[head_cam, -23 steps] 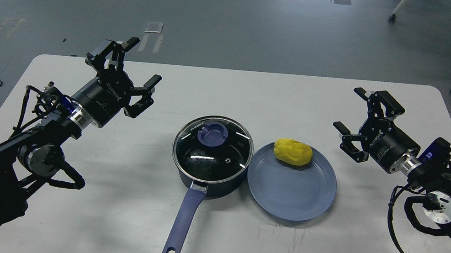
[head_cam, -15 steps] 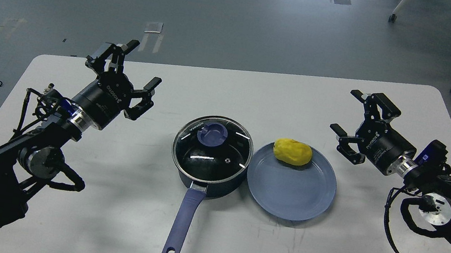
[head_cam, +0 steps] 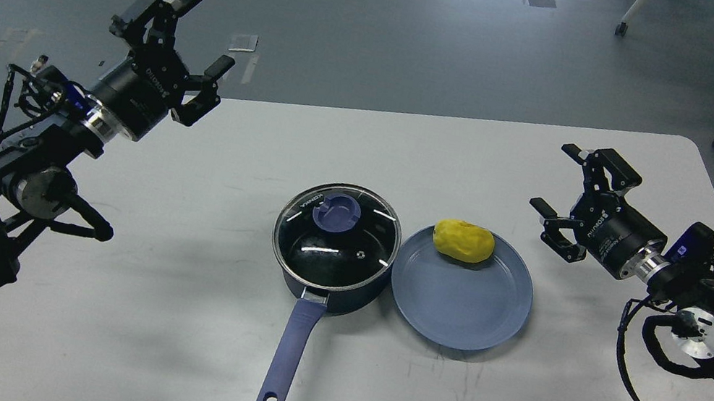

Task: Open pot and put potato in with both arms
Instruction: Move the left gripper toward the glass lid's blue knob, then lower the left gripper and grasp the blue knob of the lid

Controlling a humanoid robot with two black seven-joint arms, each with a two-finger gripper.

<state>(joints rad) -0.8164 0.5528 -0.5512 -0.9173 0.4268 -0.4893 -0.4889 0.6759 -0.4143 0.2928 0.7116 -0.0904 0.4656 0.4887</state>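
The lidded pot [head_cam: 334,244] touches the blue plate [head_cam: 463,307] to its right, where the potato [head_cam: 463,240] lies. Left gripper [head_cam: 198,36] hangs far left of the pot, right gripper [head_cam: 564,189] beyond the plate; both have fingers spread, holding nothing.

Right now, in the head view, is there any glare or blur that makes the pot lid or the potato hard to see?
In the head view the picture is sharp and evenly lit. The glass lid shows a few small white glints, but its blue knob stays clear. The yellow potato on the plate has no glare. Soft shadows fall on the table below the pot.
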